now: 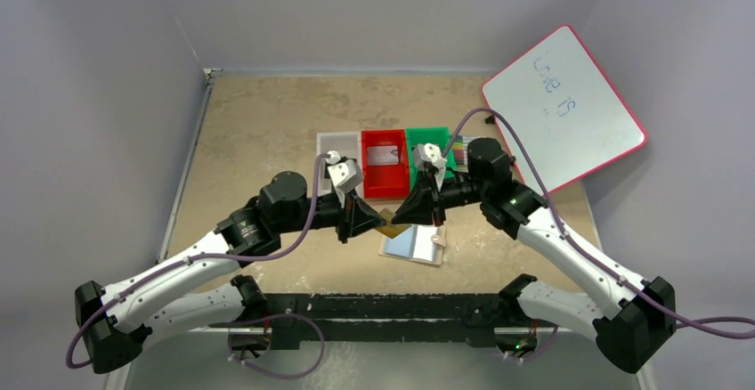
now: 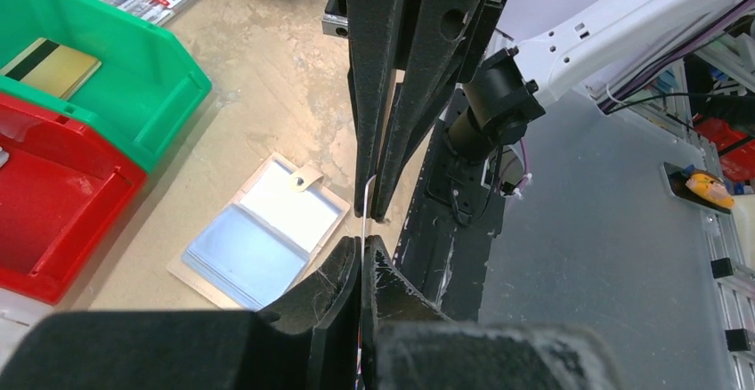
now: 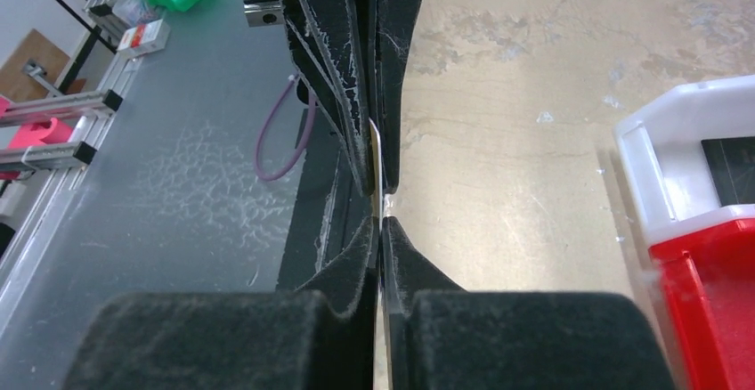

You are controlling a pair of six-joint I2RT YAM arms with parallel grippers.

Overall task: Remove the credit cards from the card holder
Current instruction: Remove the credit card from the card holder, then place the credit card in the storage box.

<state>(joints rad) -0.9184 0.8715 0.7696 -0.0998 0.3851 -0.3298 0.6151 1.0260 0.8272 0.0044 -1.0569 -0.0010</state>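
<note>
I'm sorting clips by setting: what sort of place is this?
Probably a robotics lab bench: two arms mounted at a table, a whiteboard, coloured bins.

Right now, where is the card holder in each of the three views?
Top external: the card holder lies open, just below centre.
Left wrist: the card holder is left of centre, low, right of the red bin.
Right wrist: not in view.
Shared landmark: the red bin, seen in all three views.

It looks like a robotics lab. Two robot arms [image 1: 178, 270] stand bolted on a table [image 1: 267, 123] between grey walls [image 1: 89, 96], with a whiteboard [image 1: 561, 109] at far right.
</note>
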